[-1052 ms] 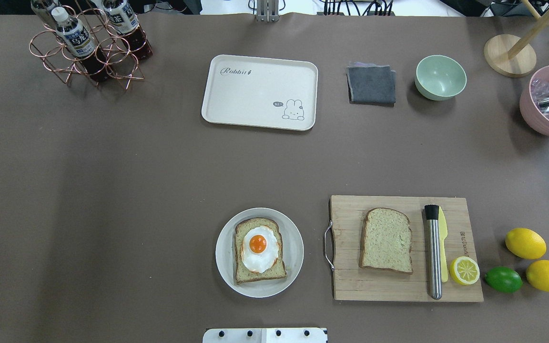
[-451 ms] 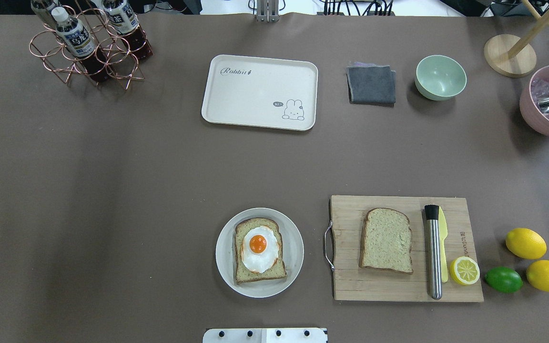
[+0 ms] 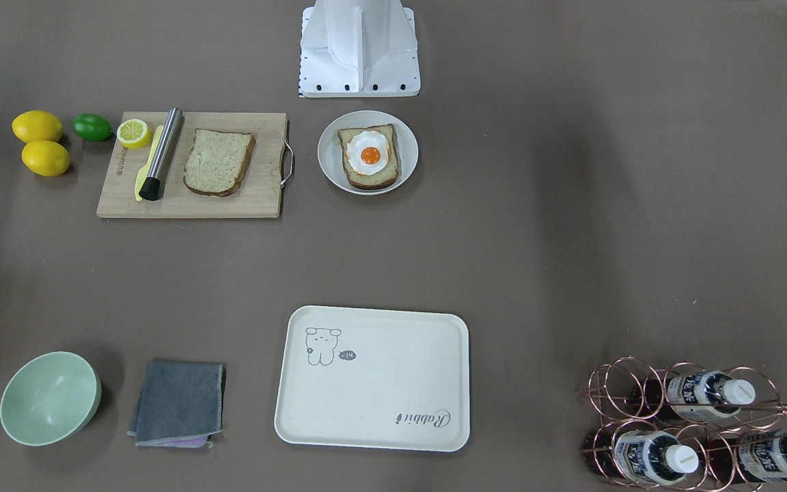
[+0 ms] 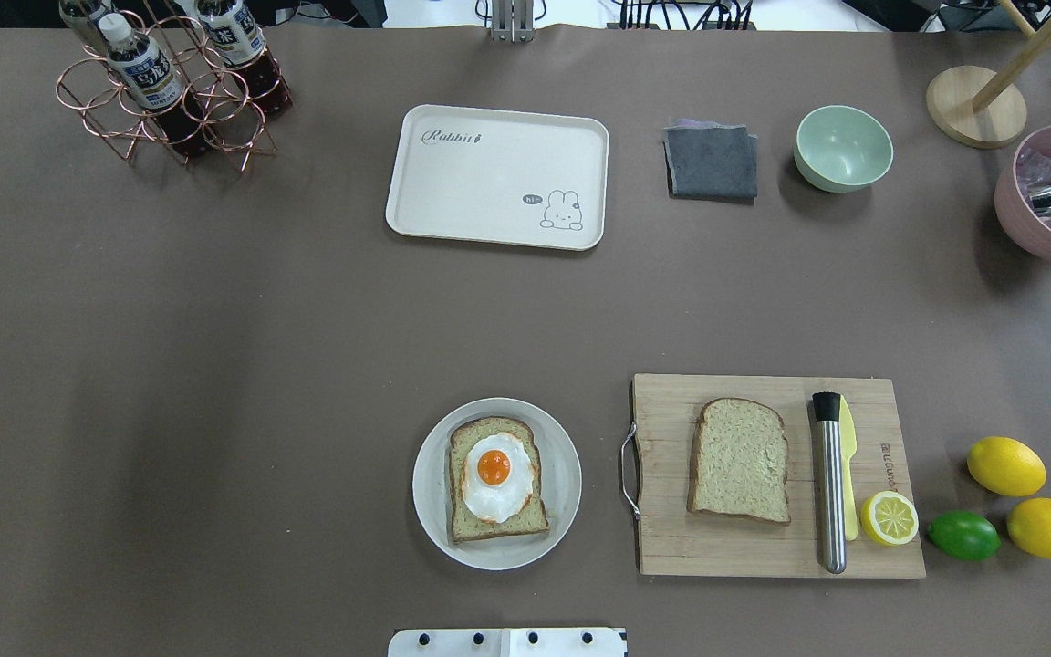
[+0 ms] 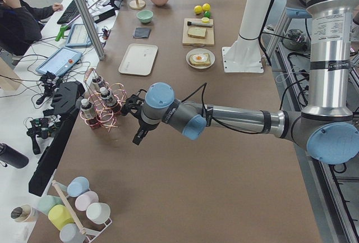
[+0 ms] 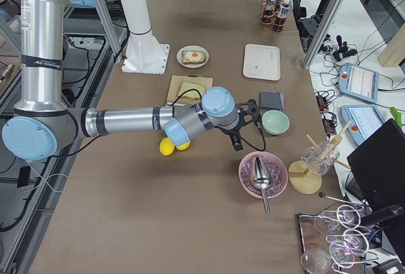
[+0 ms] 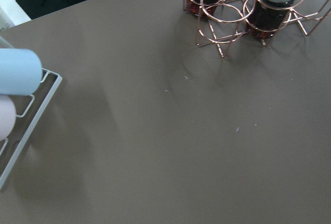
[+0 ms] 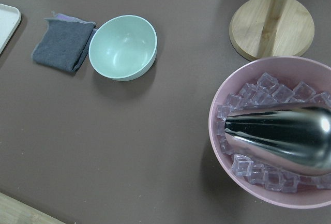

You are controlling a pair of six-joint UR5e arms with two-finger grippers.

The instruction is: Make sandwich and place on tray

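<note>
One bread slice (image 4: pixel 503 532) is lying on a round white plate (image 4: pixel 425 484) close to the robot's base, with a fried egg (image 4: pixel 494 476) sitting on top of it, yolk up. The second bread slice (image 4: pixel 740 461) is lying flat on the wooden cutting board (image 4: pixel 671 547) just beside the plate, on the robot's right, apart from the first slice. The tray (image 4: pixel 489 182) is resting at the far side of the table, well apart from both slices, between the copper bottle rack (image 4: pixel 170 100) and a folded grey cloth (image 4: pixel 712 162). The left gripper (image 5: pixel 138 133) is hanging over the table next to the bottle rack. It is showing only in a side view, but it is standing wide open and holding nothing. The right gripper (image 6: pixel 239 140) is hovering near the green bowl (image 4: pixel 843 146) and the pink bowl (image 8: pixel 214 136) of ice with its metal scoop (image 8: pixel 279 131), and it is wide open and holding nothing either.
</note>
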